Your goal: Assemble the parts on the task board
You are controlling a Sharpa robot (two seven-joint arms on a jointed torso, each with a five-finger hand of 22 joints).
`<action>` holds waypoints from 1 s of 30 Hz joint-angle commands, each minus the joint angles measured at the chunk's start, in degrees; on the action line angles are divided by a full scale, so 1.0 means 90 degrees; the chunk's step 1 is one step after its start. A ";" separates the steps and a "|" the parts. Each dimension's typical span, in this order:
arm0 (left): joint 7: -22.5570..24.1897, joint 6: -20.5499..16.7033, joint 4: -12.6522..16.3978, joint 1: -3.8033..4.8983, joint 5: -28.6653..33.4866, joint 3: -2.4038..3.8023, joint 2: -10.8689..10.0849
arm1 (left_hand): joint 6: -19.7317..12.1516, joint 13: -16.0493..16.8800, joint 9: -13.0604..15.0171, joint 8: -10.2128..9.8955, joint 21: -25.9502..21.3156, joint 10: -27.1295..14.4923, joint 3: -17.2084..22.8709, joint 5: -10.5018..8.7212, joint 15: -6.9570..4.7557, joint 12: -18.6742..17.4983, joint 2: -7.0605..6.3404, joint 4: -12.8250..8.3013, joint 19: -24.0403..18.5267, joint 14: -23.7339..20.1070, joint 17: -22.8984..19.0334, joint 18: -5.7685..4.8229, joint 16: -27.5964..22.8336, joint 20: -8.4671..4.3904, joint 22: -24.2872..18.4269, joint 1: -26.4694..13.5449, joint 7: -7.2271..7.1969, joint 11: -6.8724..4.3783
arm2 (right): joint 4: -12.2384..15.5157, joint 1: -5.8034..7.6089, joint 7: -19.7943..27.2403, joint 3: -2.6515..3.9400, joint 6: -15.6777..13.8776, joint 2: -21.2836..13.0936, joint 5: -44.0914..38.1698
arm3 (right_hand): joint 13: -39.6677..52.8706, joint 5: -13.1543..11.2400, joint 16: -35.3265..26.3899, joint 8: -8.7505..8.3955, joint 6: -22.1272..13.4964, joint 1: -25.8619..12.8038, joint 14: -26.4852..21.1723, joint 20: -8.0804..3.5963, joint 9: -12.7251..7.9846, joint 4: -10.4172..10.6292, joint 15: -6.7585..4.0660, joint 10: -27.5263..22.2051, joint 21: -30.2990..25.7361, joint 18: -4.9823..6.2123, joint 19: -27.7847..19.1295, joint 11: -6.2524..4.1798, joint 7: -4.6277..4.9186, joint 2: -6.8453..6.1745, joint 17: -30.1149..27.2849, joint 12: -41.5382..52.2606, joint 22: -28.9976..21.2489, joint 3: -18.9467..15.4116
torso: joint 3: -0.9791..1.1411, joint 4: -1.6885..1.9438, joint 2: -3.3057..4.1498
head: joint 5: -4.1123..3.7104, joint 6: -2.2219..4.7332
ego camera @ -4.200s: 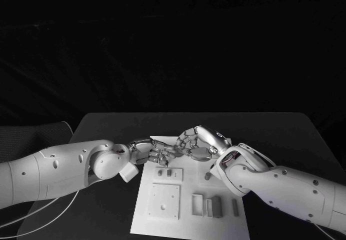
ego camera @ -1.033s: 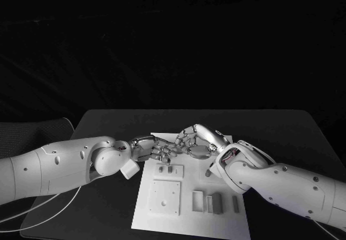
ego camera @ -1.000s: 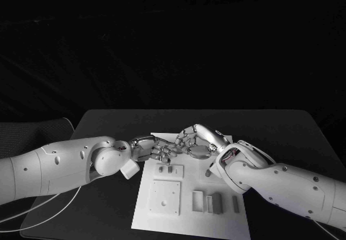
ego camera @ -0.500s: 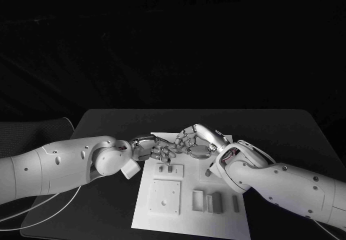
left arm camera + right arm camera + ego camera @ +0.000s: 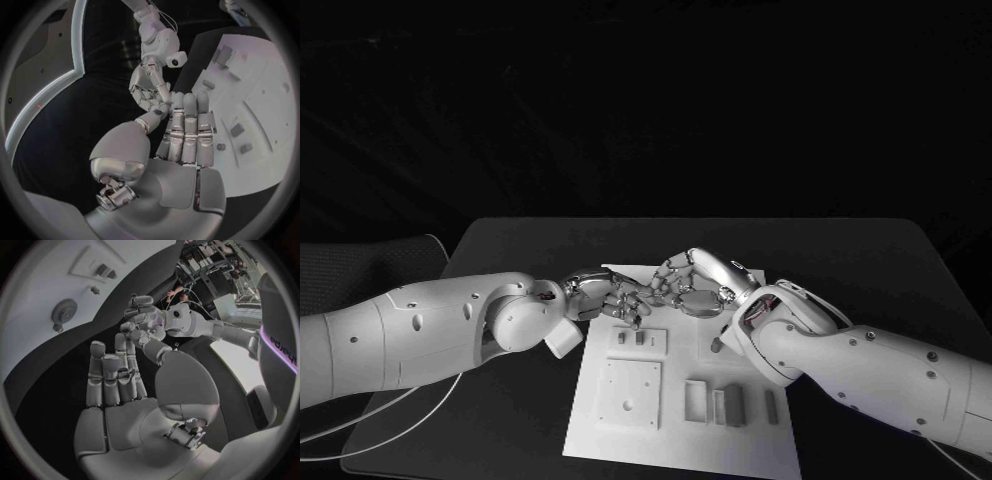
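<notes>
1. Two hands are seen meeting over the far end of the task board point(image 5: 610, 425): the left hand point(image 5: 607, 300) and the right hand point(image 5: 692, 287), with their fingertips together or nearly touching. Whether a part is pinched between them cannot be told; the left hand's fingers point(image 5: 185, 125) are held straight and side by side with the thumb drawn in, and the right hand's fingers point(image 5: 115, 375) are bent toward its thumb.

2. One white task board is counted on the black table point(image 5: 862, 260). On it, two small dark parts point(image 5: 630, 338) are set in a raised block just beside the left hand, one round part point(image 5: 715, 347) lies by the right wrist, and several upright rectangular pieces point(image 5: 730, 406) stand in a row at the near end, well apart from both hands. A square plate point(image 5: 627, 392) with a hole lies between.

3. Compared with half a second ago, the hands are found in nearly the same place; no part on the board has shifted.
</notes>
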 commanded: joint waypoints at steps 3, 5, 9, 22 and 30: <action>0.0115 -0.0101 0.0027 0.0005 -0.0255 0.0002 0.0010 | 0.0119 0.0192 0.0805 0.0171 0.0072 0.0035 0.0112 0.0036 -0.0057 0.0063 -0.0064 0.0031 0.0046 -0.0024 0.0132 0.0096 0.0142 -0.0019 0.0136 -0.0024 -0.0184 -0.0029 | -0.0019 0.0001 0.0291 0.0005 0.0109 -0.0024 0.0452 | -0.0064 0.0016 0.0027 -0.0183 -0.0365 -0.0141 -0.0032 -0.0049 -0.0032 0.0025 0.0073 -0.0204 0.0021 0.0084 -0.0017 0.0089 0.0169 -0.0056 0.0017 -0.0133 0.0123 -0.0093 | -0.0002 -0.0001 0.0000 | 0.0002 -0.0001; 0.0114 -0.0100 0.0032 0.0005 -0.0283 0.0002 0.0008 | 0.0094 0.0298 0.0941 0.0208 0.0093 0.0025 0.0164 0.0036 -0.0067 0.0087 -0.0077 0.0054 0.0044 -0.0045 0.0182 0.0090 0.0189 -0.0032 0.0197 -0.0033 -0.0190 -0.0039 | -0.0025 0.0001 0.0335 0.0005 0.0142 -0.0027 0.0475 | -0.0088 0.0012 0.0036 -0.0343 -0.0655 -0.0177 -0.0045 -0.0047 -0.0098 0.0023 0.0094 -0.0230 0.0026 0.0084 -0.0025 0.0113 0.0302 -0.0130 0.0026 -0.0170 0.0126 -0.0163 | -0.0002 -0.0001 0.0000 | 0.0002 -0.0001; 0.0112 -0.0089 0.0035 0.0005 -0.0356 0.0002 0.0008 | 0.0059 0.0473 0.1147 0.0250 0.0118 0.0003 0.0230 0.0036 -0.0081 0.0124 -0.0094 0.0075 0.0043 -0.0065 0.0243 0.0086 0.0243 -0.0049 0.0285 -0.0053 -0.0198 -0.0052 | -0.0050 0.0002 0.0415 0.0005 0.0246 -0.0037 0.0712 | -0.0198 0.0005 0.0045 -0.0491 -0.0935 -0.0241 -0.0108 -0.0036 -0.0174 0.0019 0.0215 -0.0502 0.0022 0.0084 -0.0083 0.0241 0.0438 -0.0248 0.0040 -0.0399 0.0130 -0.0364 | -0.0002 -0.0001 0.0000 | 0.0002 -0.0001; 0.0115 -0.0085 0.0042 0.0005 -0.0438 0.0003 -0.0019 | 0.0012 0.0853 0.1516 0.0246 0.0135 -0.0077 0.0312 0.0036 -0.0099 0.0188 -0.0103 0.0083 0.0043 -0.0085 0.0330 0.0081 0.0305 -0.0069 0.0431 -0.0104 -0.0204 -0.0067 | -0.0158 0.0005 0.0874 0.0004 0.1107 -0.0163 0.1838 | -0.0515 0.0013 0.0115 -0.0591 -0.1205 -0.0231 -0.0327 0.0046 -0.0312 0.0021 0.0458 -0.0920 -0.0012 0.0084 -0.0272 0.0490 0.0579 -0.0287 0.0080 -0.0849 0.0127 -0.0829 | -0.0003 0.0001 0.0000 | 0.0004 0.0001; 0.0118 -0.0088 0.0061 0.0005 -0.0458 0.0003 -0.0041 | 0.0011 0.0928 0.1580 0.0234 0.0136 -0.0091 0.0323 0.0035 -0.0102 0.0199 -0.0103 0.0080 0.0045 -0.0087 0.0345 0.0081 0.0314 -0.0072 0.0453 -0.0112 -0.0206 -0.0071 | -0.0314 0.0008 0.0988 0.0003 0.1543 -0.0246 0.2524 | -0.0583 0.0014 0.0165 -0.0522 -0.1118 -0.0138 -0.0337 0.0054 -0.0318 0.0017 0.0464 -0.0880 0.0005 0.0084 -0.0283 0.0495 0.0542 -0.0201 0.0089 -0.0880 0.0131 -0.0899 | -0.0007 -0.0003 0.0000 | 0.0008 -0.0002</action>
